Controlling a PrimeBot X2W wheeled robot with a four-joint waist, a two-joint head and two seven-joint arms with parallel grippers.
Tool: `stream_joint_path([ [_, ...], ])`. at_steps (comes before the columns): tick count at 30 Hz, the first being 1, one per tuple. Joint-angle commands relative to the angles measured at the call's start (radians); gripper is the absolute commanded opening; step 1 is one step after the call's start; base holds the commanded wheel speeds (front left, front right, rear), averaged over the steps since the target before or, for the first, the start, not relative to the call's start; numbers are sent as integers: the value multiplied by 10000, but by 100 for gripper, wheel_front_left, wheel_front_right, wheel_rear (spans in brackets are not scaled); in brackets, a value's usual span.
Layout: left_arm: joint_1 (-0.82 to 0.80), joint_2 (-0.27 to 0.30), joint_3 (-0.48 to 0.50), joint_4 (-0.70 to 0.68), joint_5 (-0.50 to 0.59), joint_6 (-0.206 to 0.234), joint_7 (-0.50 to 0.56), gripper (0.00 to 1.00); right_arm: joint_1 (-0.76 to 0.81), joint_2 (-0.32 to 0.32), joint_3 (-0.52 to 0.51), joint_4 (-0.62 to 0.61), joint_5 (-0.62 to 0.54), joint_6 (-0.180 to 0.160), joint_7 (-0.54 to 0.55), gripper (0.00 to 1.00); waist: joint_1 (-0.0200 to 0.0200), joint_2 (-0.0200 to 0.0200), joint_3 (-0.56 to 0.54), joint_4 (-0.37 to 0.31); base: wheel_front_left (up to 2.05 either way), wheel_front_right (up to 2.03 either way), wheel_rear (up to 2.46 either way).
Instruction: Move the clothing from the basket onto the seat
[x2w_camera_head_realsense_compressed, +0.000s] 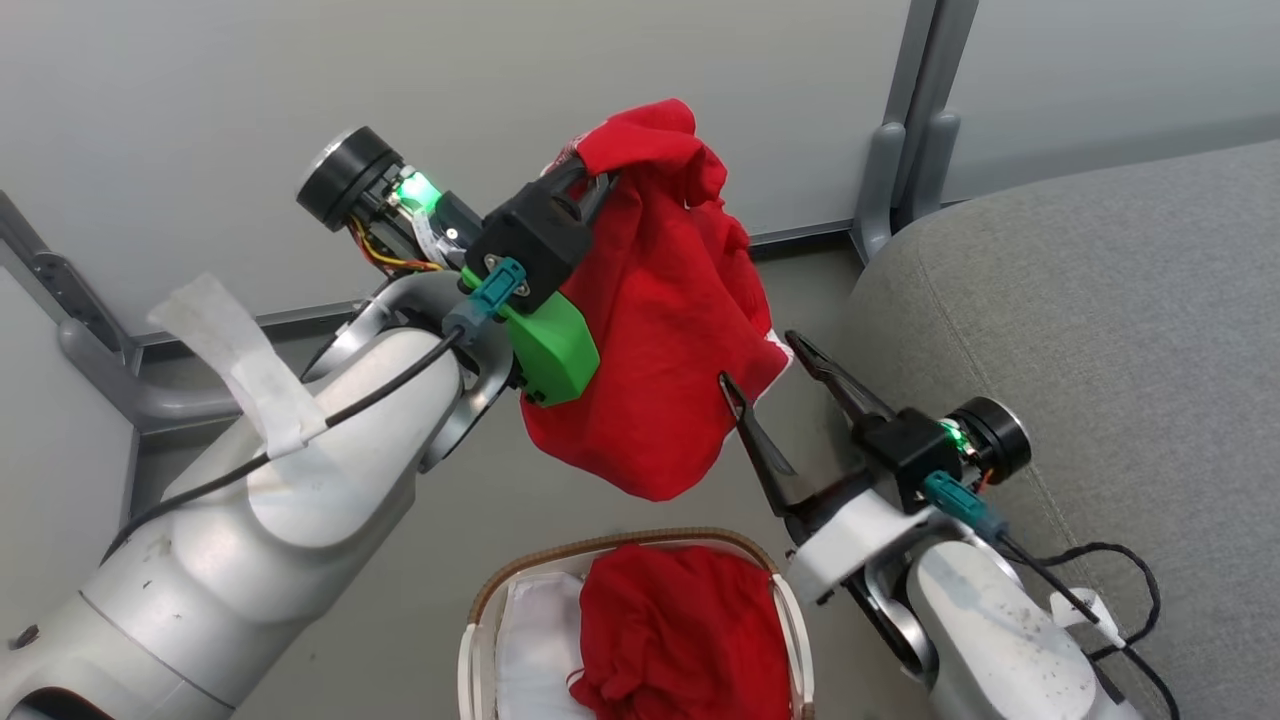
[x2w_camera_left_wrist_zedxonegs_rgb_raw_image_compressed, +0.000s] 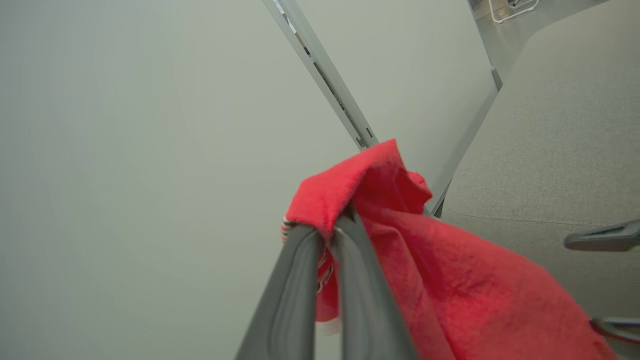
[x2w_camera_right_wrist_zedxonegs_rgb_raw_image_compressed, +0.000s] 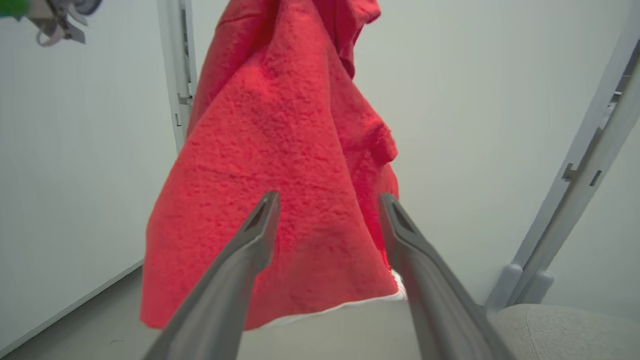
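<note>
A bright red garment (x2w_camera_head_realsense_compressed: 660, 320) hangs in the air above the basket, with my left gripper (x2w_camera_head_realsense_compressed: 592, 185) shut on its top fold; the pinch shows close up in the left wrist view (x2w_camera_left_wrist_zedxonegs_rgb_raw_image_compressed: 327, 232). My right gripper (x2w_camera_head_realsense_compressed: 760, 362) stands open right at the garment's lower right edge, its fingers framing the hanging cloth (x2w_camera_right_wrist_zedxonegs_rgb_raw_image_compressed: 280, 200) without closing on it. A second red garment (x2w_camera_head_realsense_compressed: 680, 630) lies bunched in the oval basket (x2w_camera_head_realsense_compressed: 480, 610), on its white liner. The grey seat (x2w_camera_head_realsense_compressed: 1100, 350) spreads to the right.
Pale partition walls with grey metal posts (x2w_camera_head_realsense_compressed: 905, 130) stand behind the hanging cloth. Grey floor lies between the basket and the wall. A black cable (x2w_camera_head_realsense_compressed: 1120, 590) loops over the seat beside my right forearm.
</note>
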Motion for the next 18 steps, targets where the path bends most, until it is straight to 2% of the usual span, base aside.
stream_joint_path([
  [1, 109, -42, -24, -26, 63, -27, -20, 0, -299, -35, 181, 350, -152, -7, -19, 100, 1, 0, -23, 51, 0, 0, 0],
  [9, 165, -148, -319, -241, 101, -131, -38, 0, -1703, -521, 1480, 2156, 181, -8, -18, 100, 1, 0, -32, 210, 0, 0, 0],
  [18, 147, -219, -531, -620, 97, -160, 29, 0, -2869, -874, 2434, 2528, 1084, -8, -18, 100, 1, 0, 11, 287, 0, 0, 0],
])
